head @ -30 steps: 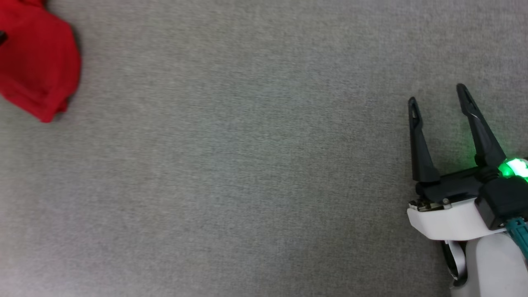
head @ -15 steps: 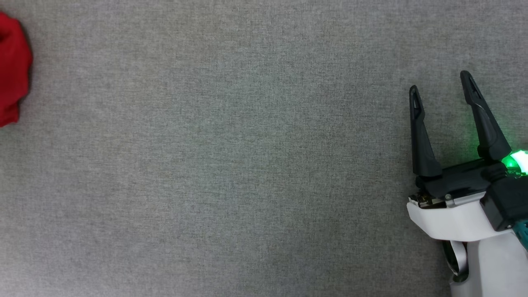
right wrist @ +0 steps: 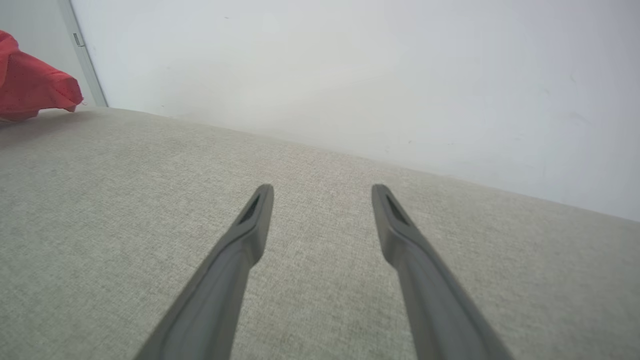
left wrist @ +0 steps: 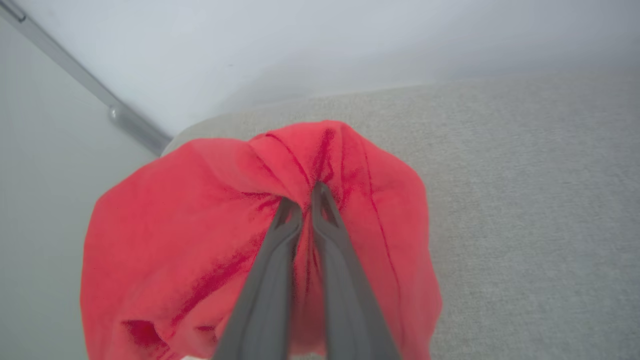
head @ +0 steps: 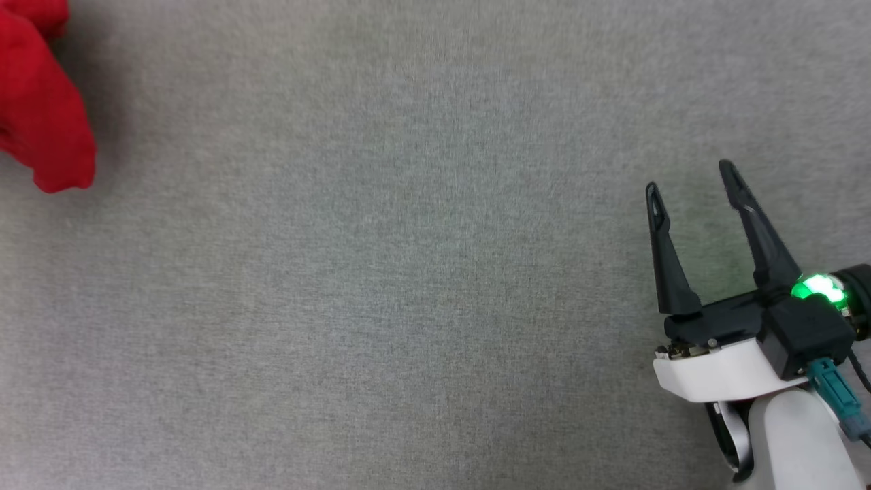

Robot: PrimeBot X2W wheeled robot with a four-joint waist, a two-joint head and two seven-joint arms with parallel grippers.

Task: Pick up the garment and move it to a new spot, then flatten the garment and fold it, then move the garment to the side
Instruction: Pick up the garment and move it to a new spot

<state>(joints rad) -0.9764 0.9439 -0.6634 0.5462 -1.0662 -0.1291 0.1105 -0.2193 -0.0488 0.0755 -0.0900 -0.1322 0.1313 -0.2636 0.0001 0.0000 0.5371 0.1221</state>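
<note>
The garment is a bunched red cloth on the grey fabric surface. In the left wrist view my left gripper is shut on the garment, a fold of red cloth pinched between its two fingers. The head view catches a red lobe of the garment at the far upper left edge. My right gripper stands open at the lower right of the head view, well away from the cloth, nothing between its fingers. The right wrist view has my right gripper open over bare fabric, with the garment at its far left.
A grey woven surface spans the head view. A pale wall rises behind its far edge. A metal strip runs along the wall's corner near the garment.
My left gripper has closed on the red cloth. The head view has shifted; the garment's edge shows differently at the upper left. My right gripper stays open and sits slightly higher and further left.
</note>
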